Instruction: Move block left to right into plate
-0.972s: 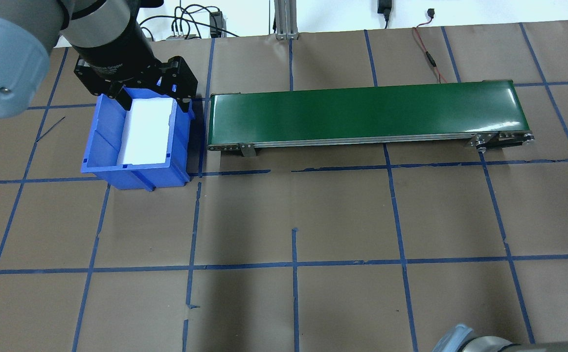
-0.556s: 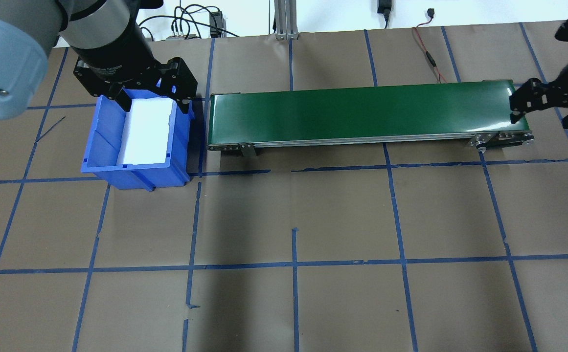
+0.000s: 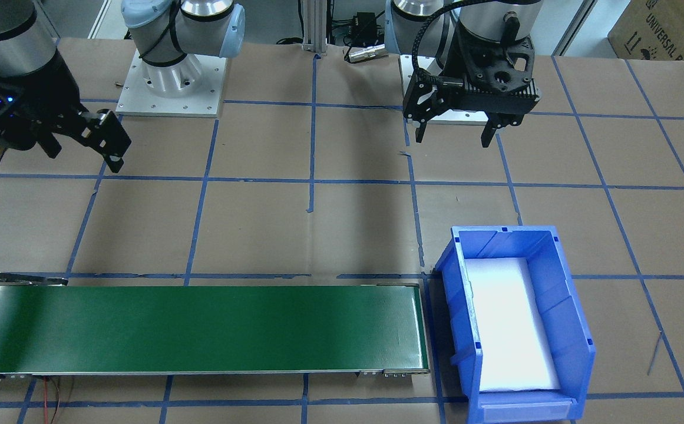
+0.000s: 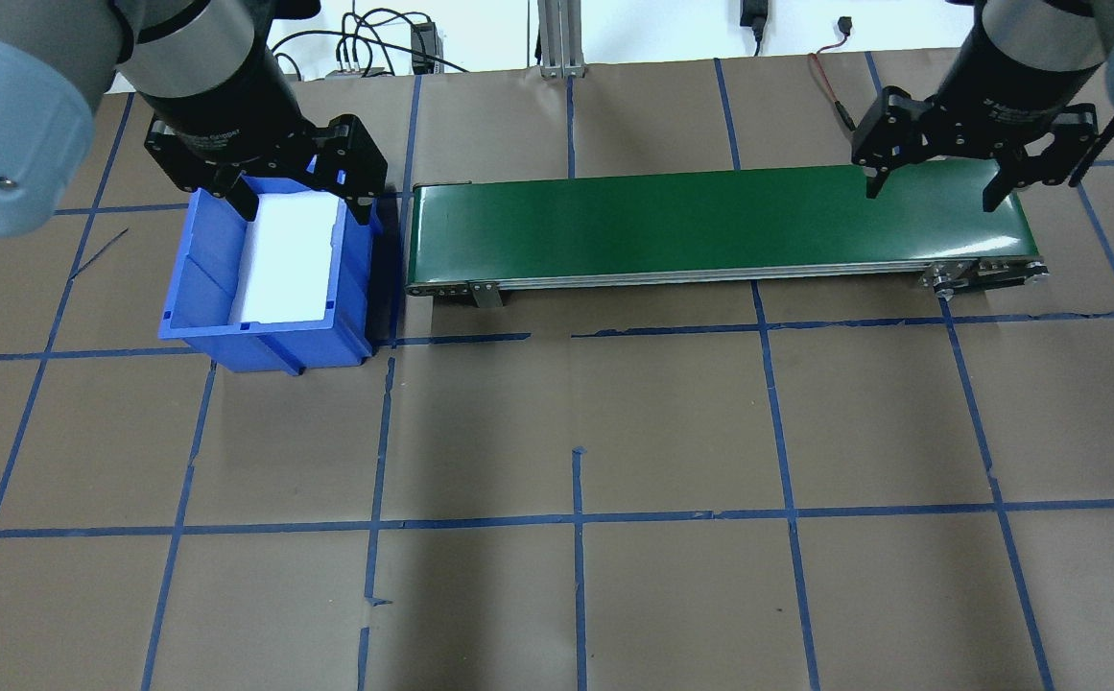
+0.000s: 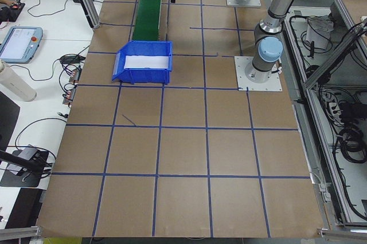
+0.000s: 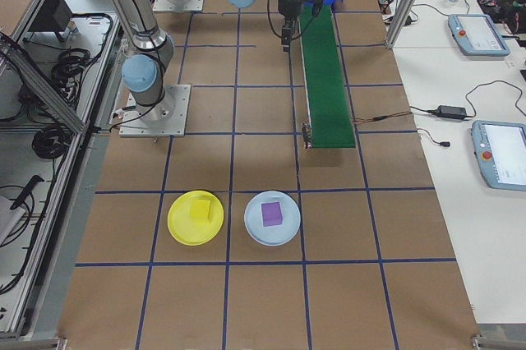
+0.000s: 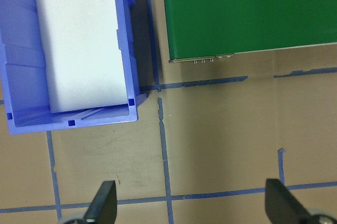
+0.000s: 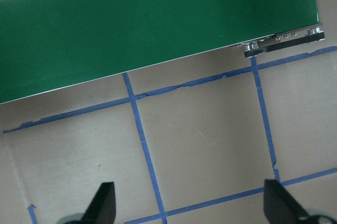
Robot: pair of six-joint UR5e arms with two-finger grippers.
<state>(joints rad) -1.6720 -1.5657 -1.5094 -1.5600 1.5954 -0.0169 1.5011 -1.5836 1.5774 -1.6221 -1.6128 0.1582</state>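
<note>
Two pincers, both spread wide and holding nothing. My left pincer hangs over bare table beside the blue bin, which sits at the left end of the green belt. The bin shows only a white foam pad; no block in it that I can see. My right pincer hangs over bare table beside the belt, and the belt is bare too.

The blocks show only in the view from the right end of the table: a yellow block already lies in the yellow plate, and a purple block lies in a pale blue plate just beside it. Both plates sit on the table to the right of the belt's right end, well apart from both pincers. In the front view only a sliver of the yellow plate shows at the edge.

Judgement: nothing is left to pick on the left side, so this looks like the end of the run or a wait for another block. If one comes down the belt, I should keep the right pincer spread, centre it over the block, drop straight, then close squarely on flat sides.

The table is covered in brown paper with a blue tape grid. Cables run along the far edge. Side benches hold tablets.
</note>
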